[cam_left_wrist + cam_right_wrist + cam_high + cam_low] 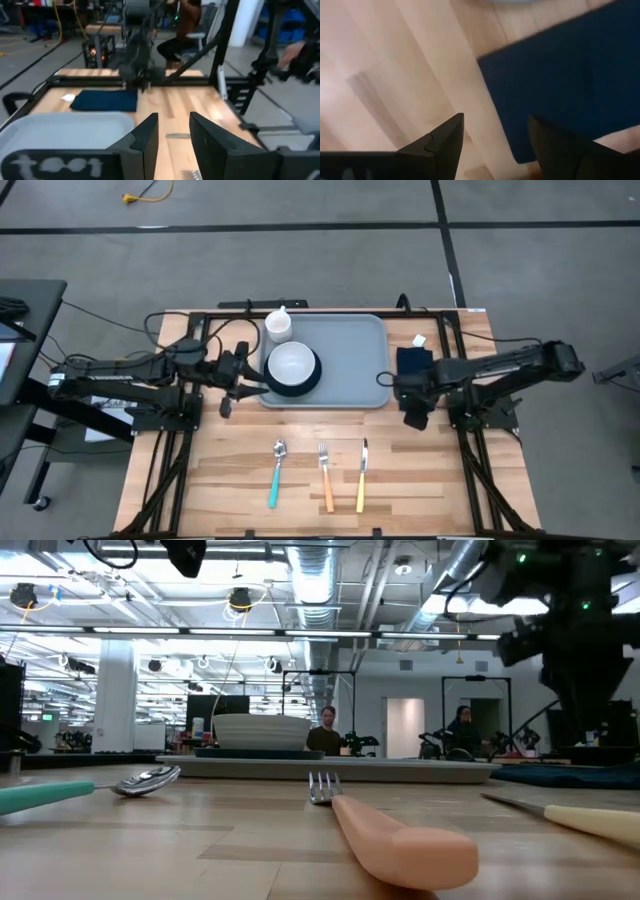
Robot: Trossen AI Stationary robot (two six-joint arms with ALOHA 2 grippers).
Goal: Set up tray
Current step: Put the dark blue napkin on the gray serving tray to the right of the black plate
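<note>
The pale grey-blue tray lies at the far middle of the table, also in the left wrist view. On its left part a white bowl sits on a dark round plate. A white cup stands at its far left corner. My left gripper hovers beside the tray's near left corner, pointing level toward the table's right, open by a narrow gap with nothing in it. My right gripper points down, open, over the edge of a dark napkin.
A teal-handled spoon, an orange-handled fork and a yellow-handled knife lie side by side near the table's near edge. The napkin lies just right of the tray. A small white scrap lies beyond it. People sit in the room behind.
</note>
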